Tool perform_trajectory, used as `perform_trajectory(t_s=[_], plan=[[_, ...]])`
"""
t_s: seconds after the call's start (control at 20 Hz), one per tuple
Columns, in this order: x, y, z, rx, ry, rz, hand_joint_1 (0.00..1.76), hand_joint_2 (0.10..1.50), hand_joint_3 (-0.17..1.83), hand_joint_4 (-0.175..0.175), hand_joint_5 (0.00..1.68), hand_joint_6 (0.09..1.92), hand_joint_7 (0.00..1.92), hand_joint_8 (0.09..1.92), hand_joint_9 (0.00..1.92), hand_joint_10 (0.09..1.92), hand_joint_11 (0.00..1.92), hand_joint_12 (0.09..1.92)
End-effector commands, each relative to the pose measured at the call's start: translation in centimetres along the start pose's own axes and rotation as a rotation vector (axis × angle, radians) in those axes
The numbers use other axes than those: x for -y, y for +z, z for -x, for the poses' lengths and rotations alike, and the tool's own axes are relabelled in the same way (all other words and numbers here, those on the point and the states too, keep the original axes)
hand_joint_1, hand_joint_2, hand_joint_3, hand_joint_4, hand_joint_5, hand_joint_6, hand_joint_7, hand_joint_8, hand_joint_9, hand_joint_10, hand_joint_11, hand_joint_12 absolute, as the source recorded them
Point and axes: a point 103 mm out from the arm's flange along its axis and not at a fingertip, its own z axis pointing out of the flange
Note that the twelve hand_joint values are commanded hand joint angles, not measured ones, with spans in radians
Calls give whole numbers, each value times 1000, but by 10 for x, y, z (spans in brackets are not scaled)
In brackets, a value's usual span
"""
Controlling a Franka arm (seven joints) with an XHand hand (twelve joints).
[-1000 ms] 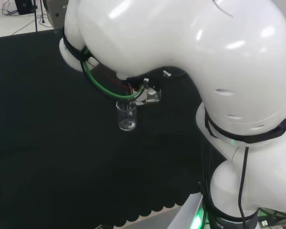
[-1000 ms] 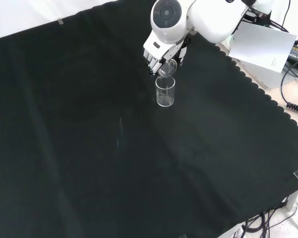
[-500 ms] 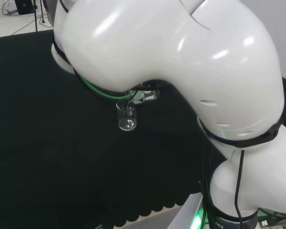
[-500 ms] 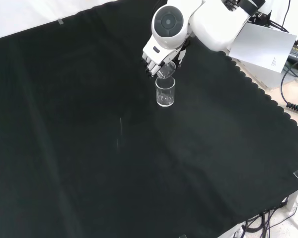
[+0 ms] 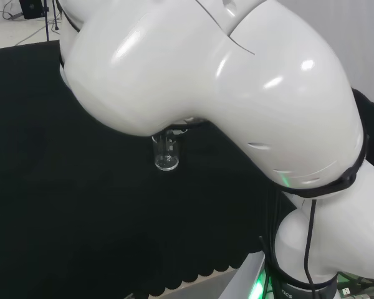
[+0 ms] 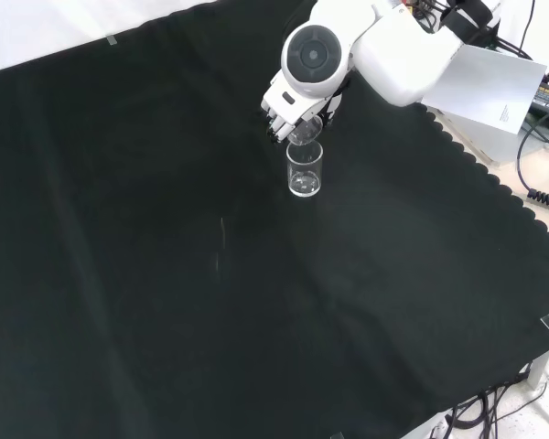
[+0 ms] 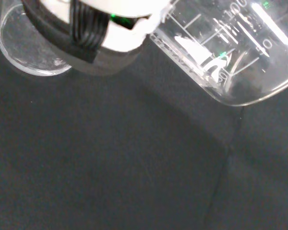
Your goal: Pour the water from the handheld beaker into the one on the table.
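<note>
Two beakers, pour under way

Gripping handheld beaker (image 6: 306,129) in curled fingers of hand (image 6: 281,105), tilting its lip just above table beaker (image 6: 305,170) standing on black cloth (image 6: 165,274). Judging mid-pour; amount transferred unclear. Showing printed graduation marks on glass, not reading them.

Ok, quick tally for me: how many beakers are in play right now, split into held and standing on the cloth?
Beaker held tilted in the hand: 1
Beaker standing on the black cloth: 1
Total: 2 clear beakers
</note>
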Motion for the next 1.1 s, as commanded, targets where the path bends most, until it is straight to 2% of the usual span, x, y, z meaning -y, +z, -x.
perform_trajectory(t_s=[0.05, 0.6, 1.1], plan=[[1, -2, -4, 31, 7, -7, 1538, 995, -175, -175, 1345, 260, 1380, 463, 1638, 87, 1191, 689], [1, -12, -13, 92, 9, -42, 1538, 995, -175, -175, 1344, 263, 1378, 466, 1637, 87, 1191, 692], [-1, -9, -12, 109, 18, -80, 1538, 995, -175, -175, 1342, 269, 1377, 469, 1635, 87, 1192, 693]])
